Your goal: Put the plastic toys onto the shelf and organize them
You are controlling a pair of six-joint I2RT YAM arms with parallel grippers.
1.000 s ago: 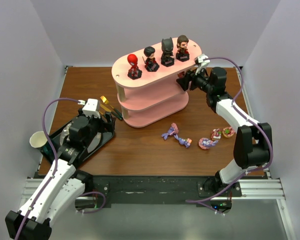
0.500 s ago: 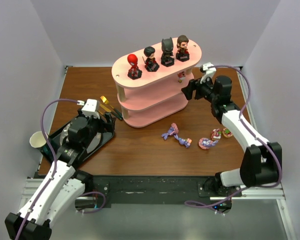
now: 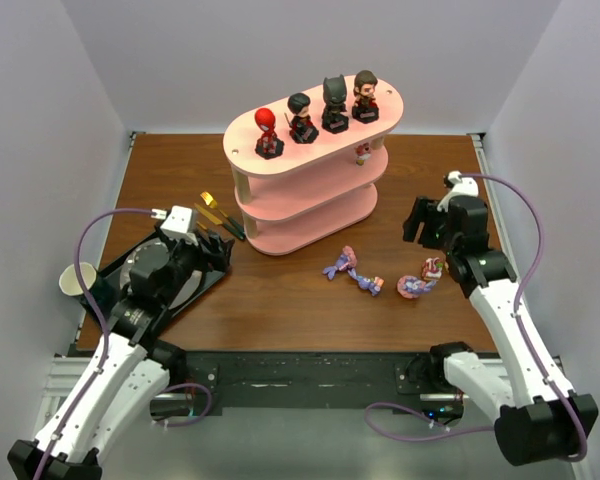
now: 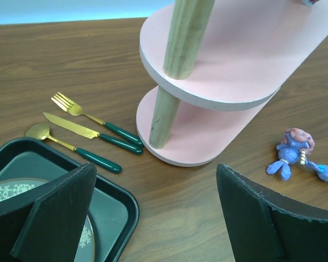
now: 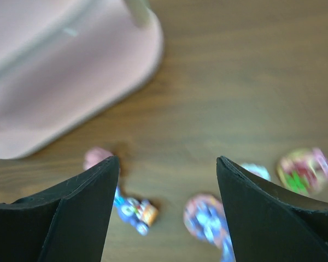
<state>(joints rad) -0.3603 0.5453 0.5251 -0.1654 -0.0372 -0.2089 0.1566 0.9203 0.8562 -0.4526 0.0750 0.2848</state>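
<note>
Starting at the left, the black tray (image 4: 123, 210) lies mostly under the left arm (image 3: 120, 340) in the top view. The left wrist view cuts it off, showing two corners and part of a patterned plate (image 4: 5, 191) inside. The right wrist view is blurred: the pony toys (image 3: 340, 264) on the desk (image 3: 280, 300) read there only as smears of colour, and a round green-and-pink piece (image 5: 305, 170) shows in that view alone.

The left arm reaches forward over the tray. Its left gripper (image 4: 156, 180) is raised and aimed at the left end of the shelf (image 3: 315, 148), jaws spread wide with nothing between them. The right arm (image 3: 505, 300) rises along the desk's right side, and the right gripper (image 5: 167, 164) hangs above the loose toys, jaws apart and empty.

A paper cup (image 3: 77, 280) stands left of the tray. Gold cutlery (image 4: 87, 131) with dark green handles lies between tray and shelf. Four big-headed figures (image 3: 301, 118) stand in a row on the top board, and one small figure (image 3: 362, 152) sits at the middle board's right end. The pony toys lie before the shelf's right end.
</note>
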